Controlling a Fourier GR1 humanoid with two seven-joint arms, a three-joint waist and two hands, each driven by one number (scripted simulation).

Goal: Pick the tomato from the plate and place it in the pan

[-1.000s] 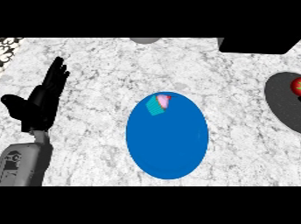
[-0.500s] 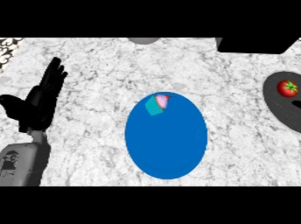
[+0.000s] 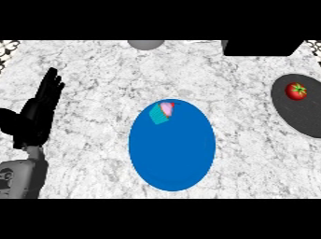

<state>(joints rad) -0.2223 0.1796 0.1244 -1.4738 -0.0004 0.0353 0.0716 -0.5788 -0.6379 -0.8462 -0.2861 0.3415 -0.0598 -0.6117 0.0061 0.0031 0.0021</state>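
The tomato [image 3: 296, 90] was seen lying inside the pan [image 3: 315, 126], far right of the plate [image 3: 173, 158], so the placing was judged done. The left hand [image 3: 34, 116] was held open and idle, left of the plate.

Bare counter [image 3: 249, 154] lies open between the left hand [image 3: 34, 119] and the blue plate [image 3: 171, 158] — and again between plate and pan [image 3: 306, 119]. Only a small teal-and-pink object [image 3: 162, 113] (at the plate's far edge) and the pan's tomato [image 3: 296, 90] rise above them.
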